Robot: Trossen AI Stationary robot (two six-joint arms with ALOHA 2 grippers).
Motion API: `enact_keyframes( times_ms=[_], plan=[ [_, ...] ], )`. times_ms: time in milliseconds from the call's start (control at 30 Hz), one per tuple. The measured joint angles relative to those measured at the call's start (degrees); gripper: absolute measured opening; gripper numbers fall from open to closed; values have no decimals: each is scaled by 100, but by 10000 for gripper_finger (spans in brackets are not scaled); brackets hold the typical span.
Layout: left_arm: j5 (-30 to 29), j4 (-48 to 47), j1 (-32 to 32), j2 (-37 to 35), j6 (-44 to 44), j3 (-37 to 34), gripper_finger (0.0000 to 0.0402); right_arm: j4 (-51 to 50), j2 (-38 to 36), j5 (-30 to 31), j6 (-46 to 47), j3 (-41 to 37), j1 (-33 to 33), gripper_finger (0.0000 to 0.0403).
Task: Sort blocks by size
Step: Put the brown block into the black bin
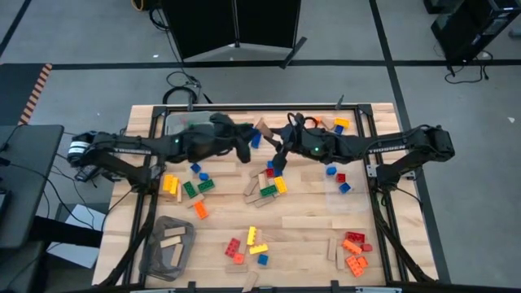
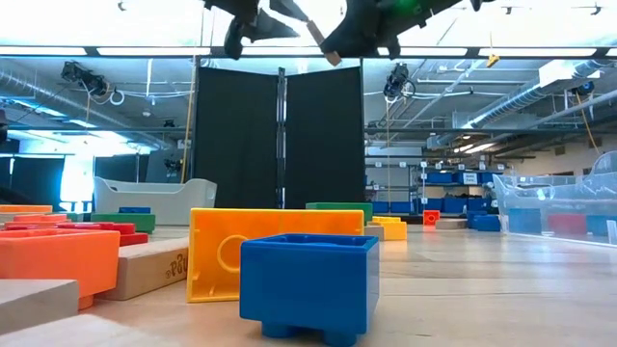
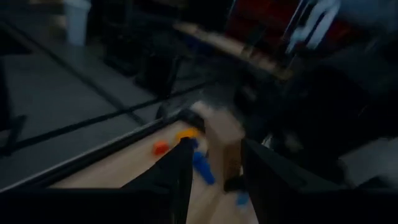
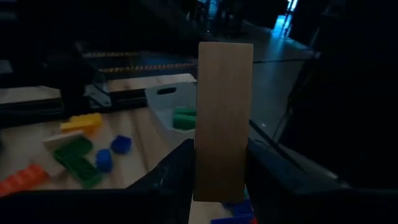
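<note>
Both grippers hover near the table's (image 1: 309,213) far edge, the right gripper (image 4: 217,177) clamping a wooden block, lifted for sorting.

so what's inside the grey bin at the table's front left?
The grey bin holds several tan wooden pieces, lying flat and loosely overlapped. No coloured bricks show inside. Anything beneath those pieces is covered, so I can't tell.

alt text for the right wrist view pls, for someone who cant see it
The right gripper holds a tall tan wooden block upright between its two dark fingers. Beyond it, on the wooden table, lie a yellow brick, a green brick, small blue bricks and a clear bin.
</note>
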Motion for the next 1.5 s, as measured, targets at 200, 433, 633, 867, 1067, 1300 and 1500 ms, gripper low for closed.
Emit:
enact_keyframes(
  times_ms=[200, 433, 633, 867, 1067, 1300, 1500],
  plan=[
    [-134, -325, 0, 512, 29, 714, 142, -95, 0, 153, -173, 2, 0, 130],
    [-207, -301, 111, 863, -94, 902, 142, -93, 0, 214, -431, 2, 0, 130],
    [-136, -254, 239, 1010, -341, 902, 121, -152, 4, 236, -612, 2, -7, 130],
    [-54, -131, 310, 1018, -374, 902, 65, -143, 7, 310, -686, 2, -9, 130],
    [131, -140, 382, 1018, -285, 902, 65, -169, 7, 328, -720, 2, -13, 136],
    [5, -252, 403, 1018, -191, 893, 62, -318, -25, 591, -689, 2, 0, 189],
    [-23, -313, 407, 996, -262, 893, 62, -839, -180, 647, -659, 2, 4, 235]
  ],
)
